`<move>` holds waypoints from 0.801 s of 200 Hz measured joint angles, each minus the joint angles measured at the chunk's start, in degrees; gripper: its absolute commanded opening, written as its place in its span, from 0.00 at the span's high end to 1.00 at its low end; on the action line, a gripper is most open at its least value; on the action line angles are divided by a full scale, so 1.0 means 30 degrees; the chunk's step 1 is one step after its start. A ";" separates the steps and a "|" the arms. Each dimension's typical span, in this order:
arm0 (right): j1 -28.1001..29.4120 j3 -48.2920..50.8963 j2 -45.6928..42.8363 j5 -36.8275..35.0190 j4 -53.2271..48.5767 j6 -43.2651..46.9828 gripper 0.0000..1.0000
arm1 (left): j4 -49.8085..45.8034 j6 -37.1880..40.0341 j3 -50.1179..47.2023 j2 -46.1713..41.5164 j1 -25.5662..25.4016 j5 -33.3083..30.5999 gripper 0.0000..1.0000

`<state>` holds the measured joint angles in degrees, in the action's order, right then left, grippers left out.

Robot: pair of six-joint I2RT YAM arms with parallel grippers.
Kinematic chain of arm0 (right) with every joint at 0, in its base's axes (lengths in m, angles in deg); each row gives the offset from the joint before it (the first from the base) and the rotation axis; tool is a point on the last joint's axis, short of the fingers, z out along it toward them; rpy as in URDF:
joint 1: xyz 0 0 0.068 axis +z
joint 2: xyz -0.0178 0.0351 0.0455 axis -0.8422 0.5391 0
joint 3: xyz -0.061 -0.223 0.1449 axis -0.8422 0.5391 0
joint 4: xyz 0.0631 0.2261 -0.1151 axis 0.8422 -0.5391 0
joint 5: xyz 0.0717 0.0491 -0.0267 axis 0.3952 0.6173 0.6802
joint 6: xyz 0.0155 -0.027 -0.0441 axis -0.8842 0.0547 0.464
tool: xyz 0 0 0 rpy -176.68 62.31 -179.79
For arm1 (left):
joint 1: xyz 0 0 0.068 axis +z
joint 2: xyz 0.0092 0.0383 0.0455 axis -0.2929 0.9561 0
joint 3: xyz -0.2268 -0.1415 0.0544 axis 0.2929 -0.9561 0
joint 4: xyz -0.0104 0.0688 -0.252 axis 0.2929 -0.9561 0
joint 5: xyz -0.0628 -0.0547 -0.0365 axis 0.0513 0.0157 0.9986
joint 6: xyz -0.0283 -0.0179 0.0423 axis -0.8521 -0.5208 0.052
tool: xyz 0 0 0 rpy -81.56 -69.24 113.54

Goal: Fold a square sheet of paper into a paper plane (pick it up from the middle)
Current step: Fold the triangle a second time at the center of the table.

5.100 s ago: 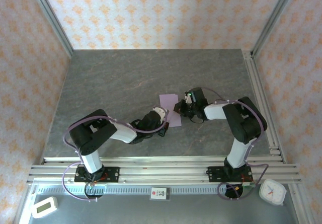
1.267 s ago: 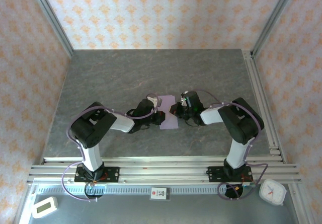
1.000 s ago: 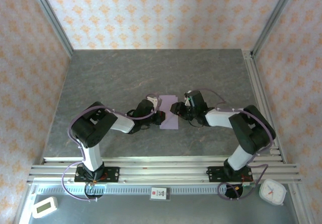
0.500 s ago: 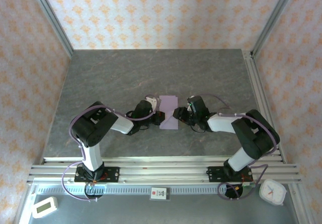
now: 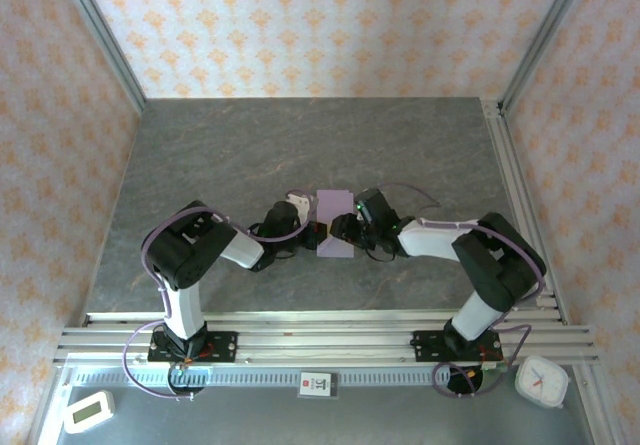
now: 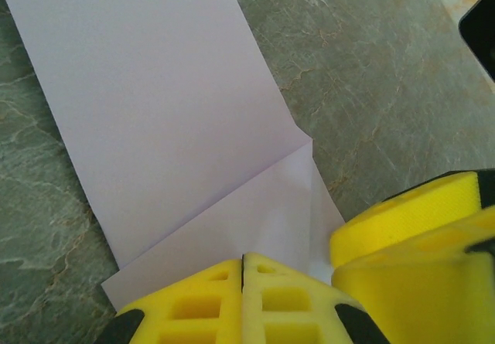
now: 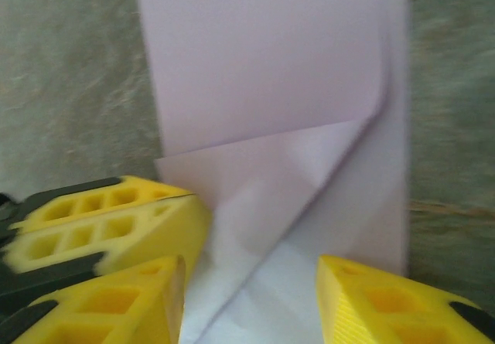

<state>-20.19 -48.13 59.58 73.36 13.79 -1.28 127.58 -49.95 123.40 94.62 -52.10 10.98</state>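
Note:
The square sheet of paper [image 5: 336,215] lies on the grey table as a pale lilac rectangle, folded over on itself. In the wrist views its near corner is turned over in a slanted flap [image 7: 271,182]. My left gripper [image 5: 316,233] is shut, and its yellow tips [image 6: 244,263] rest on the paper's [image 6: 155,112] near end with nothing between them. My right gripper [image 5: 344,230] is open over that same end, its fingers [image 7: 363,298] standing either side of the flap. In the left wrist view the right gripper's yellow finger [image 6: 410,228] is close beside my left tips.
Aluminium rails [image 5: 320,330] run along the near edge and a rail [image 5: 520,195] lines the right side. A white clock [image 5: 541,380] and a small white timer [image 5: 88,410] sit beyond the near rails. Patterned walls close in the back and both sides.
My right gripper has opened over the paper, next to my left gripper. The left gripper has stayed shut at the paper's near left end.

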 measured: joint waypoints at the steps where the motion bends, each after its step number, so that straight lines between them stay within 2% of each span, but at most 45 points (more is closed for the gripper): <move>1: 0.0000 0.0000 -0.0015 -0.0080 -0.0095 0.0029 0.48 | 0.0007 -0.0007 0.0000 0.0007 0.0000 0.0000 1.00; 18: 0.0000 0.0000 -0.0554 -0.1005 -0.1151 0.0146 0.43 | 0.0211 -0.0007 -0.0080 0.0036 0.0000 0.0051 1.00; 44: 0.0000 0.0335 -0.1734 -0.1872 -0.2076 -0.0007 0.42 | 0.0532 -0.0138 -0.0168 0.0124 0.0109 0.0277 1.00; 108: 0.0758 0.1326 -0.2251 -0.2703 -0.2353 -0.0962 0.42 | 0.1559 -0.0291 -0.0277 0.0539 0.0204 0.0561 1.00; 160: 0.1188 0.0036 -0.1355 -0.3512 -0.3679 -0.1093 0.47 | 0.1756 -0.0291 -0.0277 0.0612 0.0204 0.0561 1.00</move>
<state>-16.62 -48.02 55.51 62.83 2.75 -4.56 132.84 -50.82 122.57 96.46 -51.49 12.67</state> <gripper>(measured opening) 0.546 0.048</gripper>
